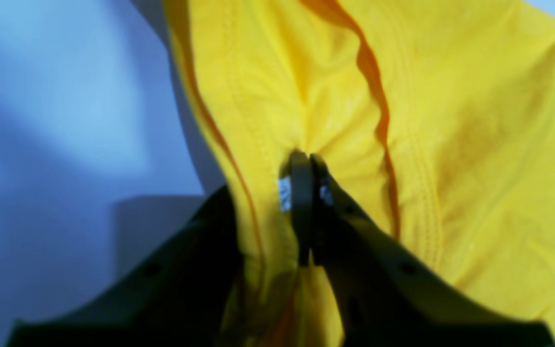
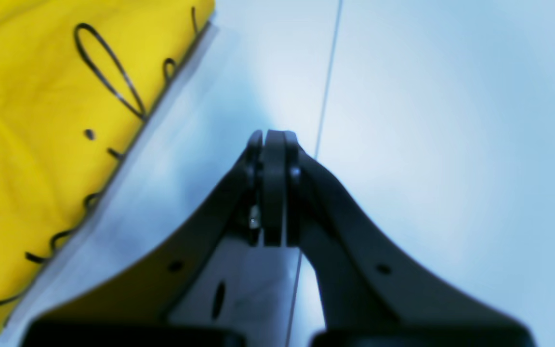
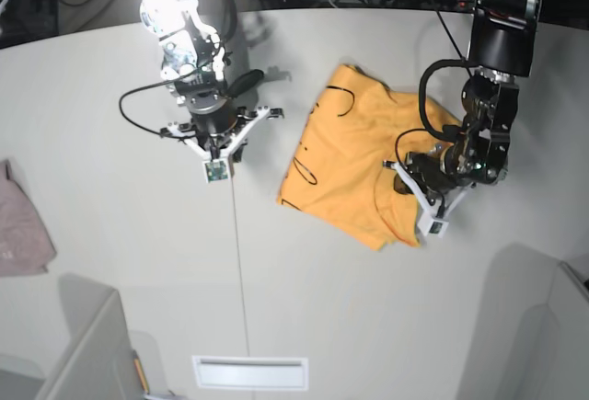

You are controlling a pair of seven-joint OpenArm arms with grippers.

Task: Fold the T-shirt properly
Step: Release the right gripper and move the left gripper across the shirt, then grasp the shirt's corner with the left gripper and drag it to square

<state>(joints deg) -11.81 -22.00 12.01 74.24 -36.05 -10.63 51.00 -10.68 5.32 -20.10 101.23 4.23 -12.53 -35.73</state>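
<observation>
T-shirt (image 3: 345, 156) — on table (image 3: 110, 234), pinched by left gripper (image 1: 306, 161); right gripper (image 2: 272, 137) — closed, empty, well apart.

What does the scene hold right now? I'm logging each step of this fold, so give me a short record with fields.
garment: orange T-shirt, partly folded and crumpled, black scribble print facing up
left claw: shut on a fold of the T-shirt at its edge
right claw: shut, holding nothing, over the bare table, apart from the T-shirt
other cloth: pinkish folded cloth at the table's edge, untouched
fold status: not finished
</observation>
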